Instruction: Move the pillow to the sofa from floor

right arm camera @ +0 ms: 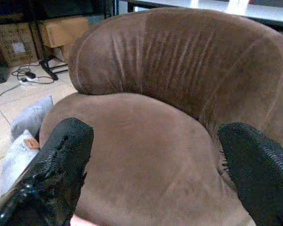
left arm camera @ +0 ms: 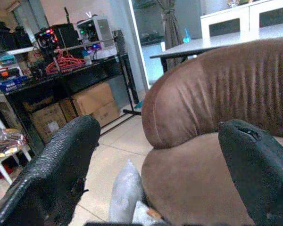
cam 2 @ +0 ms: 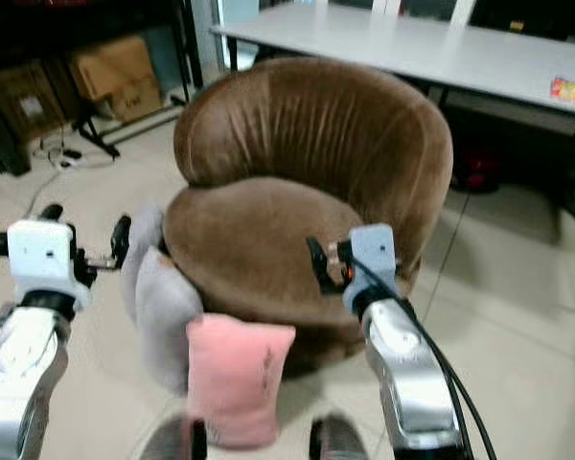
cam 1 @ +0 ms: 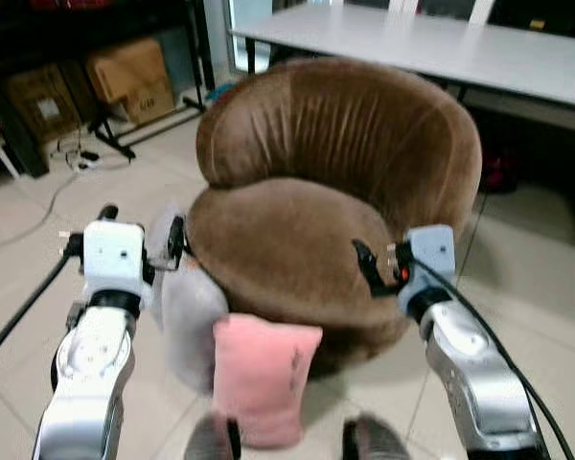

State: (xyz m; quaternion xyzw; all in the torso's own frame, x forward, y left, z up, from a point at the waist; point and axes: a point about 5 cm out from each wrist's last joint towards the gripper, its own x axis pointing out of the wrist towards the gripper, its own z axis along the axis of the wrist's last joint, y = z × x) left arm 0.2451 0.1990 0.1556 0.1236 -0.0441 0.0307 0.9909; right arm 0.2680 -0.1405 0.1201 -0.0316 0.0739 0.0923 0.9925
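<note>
In front of me, on the tiled floor (cam 1: 24,264), stands a round brown sofa (cam 1: 335,182) with a curved back and a bare seat cushion. The pink pillow (cam 1: 262,379) stands upright on the floor, leaning against the sofa's front edge, just ahead of my feet (cam 1: 374,439). Beside it, on my left, a grey pillow (cam 1: 187,321) rests against the sofa's lower left side — another pale grey one seems to sit just behind it, though I cannot separate them clearly.

My left gripper (cam 1: 144,240) is raised over the floor beside the sofa's left edge, above the grey pillow, its two black fingers (left arm camera: 61,169) spread wide apart with nothing between them. My right gripper (cam 1: 372,270) hovers over the right front part of the seat cushion, and in the right wrist view its fingers (right arm camera: 54,169) also stand well apart and hold nothing — the brown seat shows between them.

Behind the sofa runs a long white table (cam 1: 431,43). To my left, dark shelving holds cardboard boxes (cam 1: 129,77), and cables (cam 1: 67,158) trail across the tiles nearby.
</note>
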